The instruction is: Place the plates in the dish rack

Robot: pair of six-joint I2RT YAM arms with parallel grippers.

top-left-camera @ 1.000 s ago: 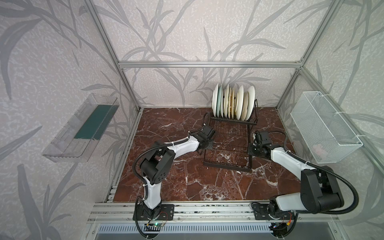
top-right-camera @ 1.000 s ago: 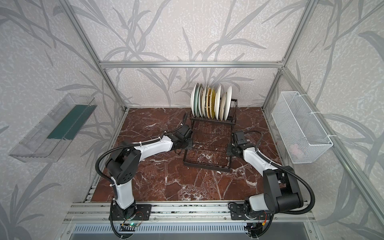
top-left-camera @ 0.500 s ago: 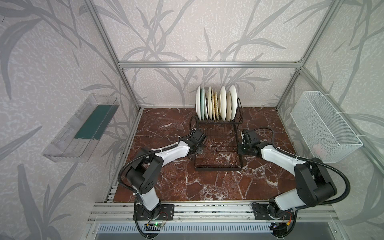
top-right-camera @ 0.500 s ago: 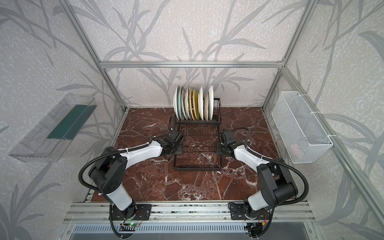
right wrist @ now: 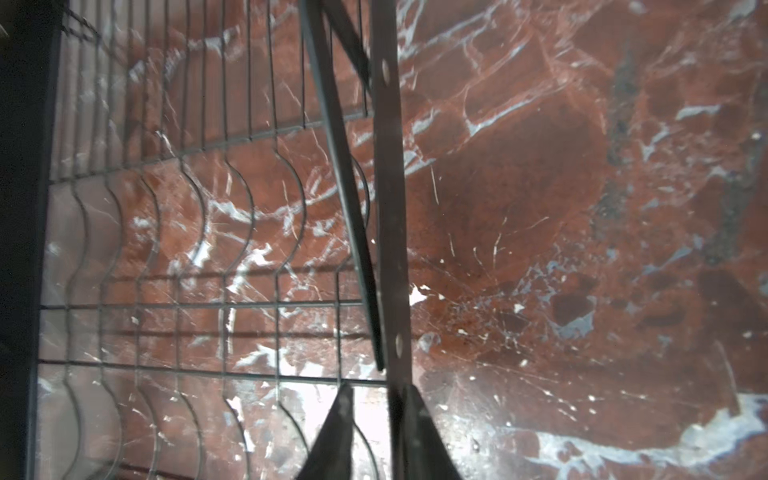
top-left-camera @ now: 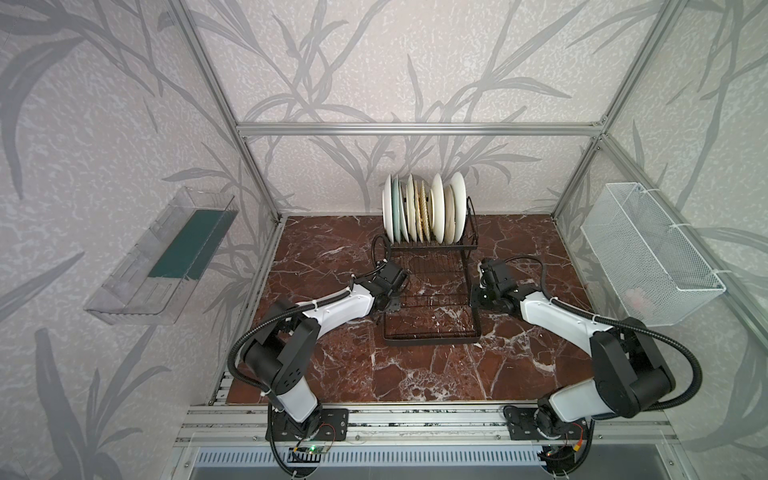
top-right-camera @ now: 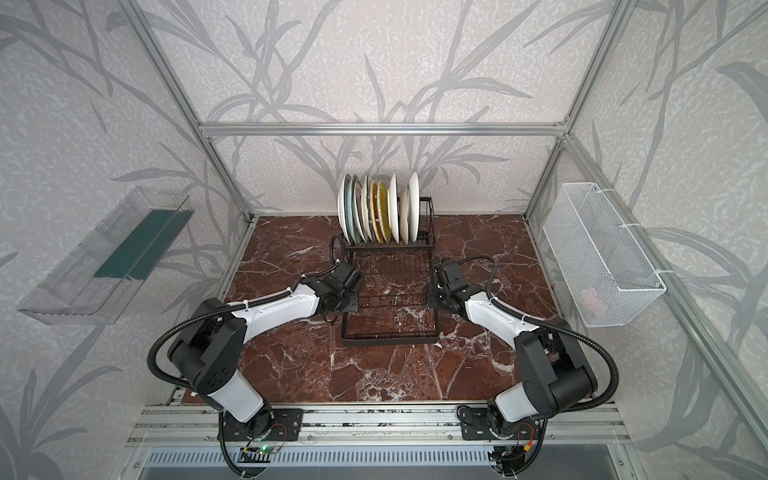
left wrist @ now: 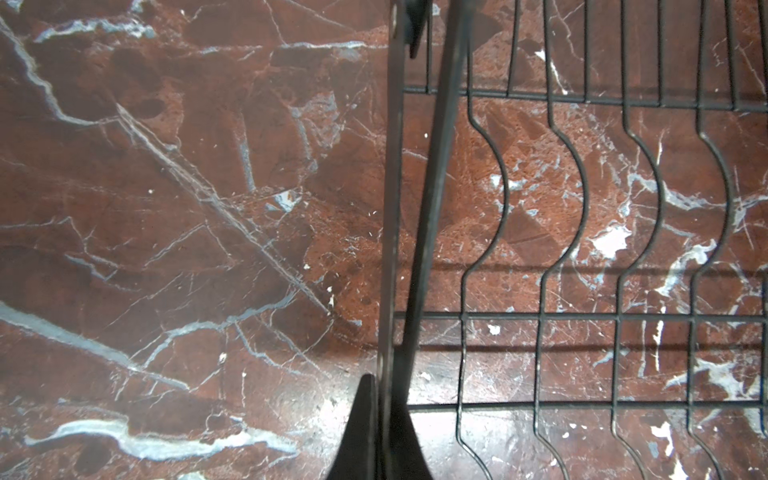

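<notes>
Both arms reach low and forward, elbows out, meeting the rack [top-left-camera: 432, 248] from either side. The left gripper [left wrist: 384, 399] is clamped on the rack's flat side rail [left wrist: 388, 208]. The right gripper [right wrist: 376, 395] has its jaws parted around the opposite rail [right wrist: 390, 187], which sits loose with a gap on one side. The rack is thin black wire with wavy slots, over glossy red-brown marble [top-left-camera: 415, 382] veined white. The plates [top-left-camera: 424, 214], pale and glazed, stand on edge in the raised back section. Since a second ago, the rack has slid left and squared up.
</notes>
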